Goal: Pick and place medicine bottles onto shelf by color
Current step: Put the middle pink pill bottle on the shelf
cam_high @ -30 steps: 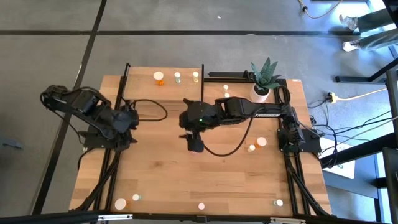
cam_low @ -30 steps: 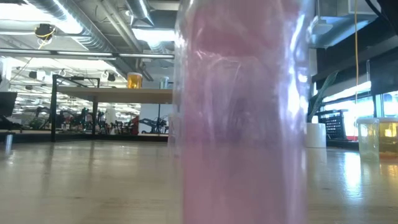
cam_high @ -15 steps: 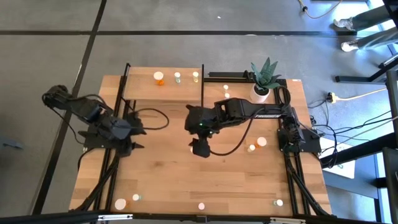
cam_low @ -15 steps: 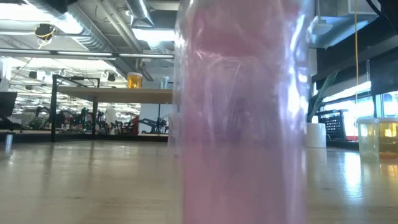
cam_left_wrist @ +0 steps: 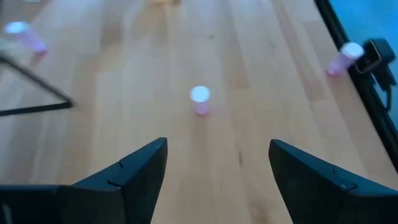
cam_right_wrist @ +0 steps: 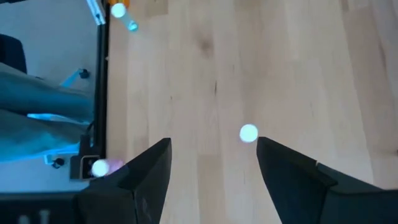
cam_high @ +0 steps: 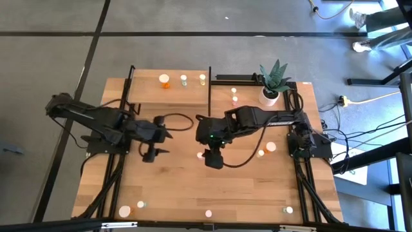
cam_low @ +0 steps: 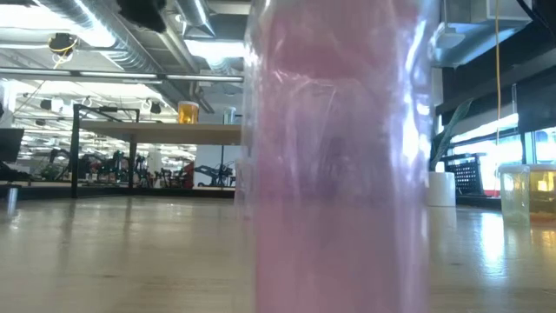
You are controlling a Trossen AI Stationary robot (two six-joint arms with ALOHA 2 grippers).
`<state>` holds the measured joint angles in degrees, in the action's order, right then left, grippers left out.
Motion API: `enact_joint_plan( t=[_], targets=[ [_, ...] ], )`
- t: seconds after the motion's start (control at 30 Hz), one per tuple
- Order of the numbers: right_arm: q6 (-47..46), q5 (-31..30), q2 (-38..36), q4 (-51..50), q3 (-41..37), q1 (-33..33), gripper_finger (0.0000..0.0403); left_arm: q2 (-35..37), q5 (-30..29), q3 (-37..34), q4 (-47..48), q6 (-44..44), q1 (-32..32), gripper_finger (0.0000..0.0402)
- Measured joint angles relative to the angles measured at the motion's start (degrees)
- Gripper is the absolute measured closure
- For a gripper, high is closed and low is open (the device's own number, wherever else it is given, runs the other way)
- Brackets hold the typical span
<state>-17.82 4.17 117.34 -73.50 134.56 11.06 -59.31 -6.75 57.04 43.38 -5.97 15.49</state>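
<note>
A pink medicine bottle (cam_high: 199, 154) with a white cap stands at mid-table. My right gripper (cam_high: 211, 157) hangs open just right of and above it; its wrist view shows the cap (cam_right_wrist: 249, 133) past the fingers. My left gripper (cam_high: 162, 136) is open to its left, slanting down toward the bottle (cam_left_wrist: 200, 99). The shelf (cam_high: 148, 93) at the far left carries orange (cam_high: 165, 80), green (cam_high: 184, 80) and yellowish (cam_high: 203, 78) bottles. Another pink bottle (cam_low: 334, 156) fills the low view.
A white plant pot (cam_high: 270, 94) stands far right, with small bottles (cam_high: 234, 99) beside it. More bottles sit at mid-right (cam_high: 271, 147) and along the near edge (cam_high: 124, 211) (cam_high: 208, 213) (cam_high: 289, 210). Cables loop over the table's middle.
My left gripper has swung from the table's left side toward the middle, sinking and rolling, and stays open. My right gripper has drifted a little toward the near edge, still open. No bottle has moved.
</note>
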Motion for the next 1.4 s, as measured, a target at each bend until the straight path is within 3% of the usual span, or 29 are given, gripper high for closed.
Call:
enact_joint_plan(
  t=[0.17, 0.73, 1.4],
  targets=[
    [-0.2, 0.0, -1.5, -1.1, 0.3, 0.5, 0.0166, -7.1, 4.9, 0.0, -6.6, 4.4, -3.0, 0.0127],
    [-1.5, -0.2, -2.1, -6.9, 0.4, 0.6, 0.0166, -29.3, 8.0, 0.0, -25.1, 7.8, -6.5, 0.0127],
    [-1.5, 0.0, -2.1, -6.9, 0.4, 0.7, 0.0166, -39.4, 7.3, 0.0, -31.0, 8.2, -6.5, 0.0127]
  ],
)
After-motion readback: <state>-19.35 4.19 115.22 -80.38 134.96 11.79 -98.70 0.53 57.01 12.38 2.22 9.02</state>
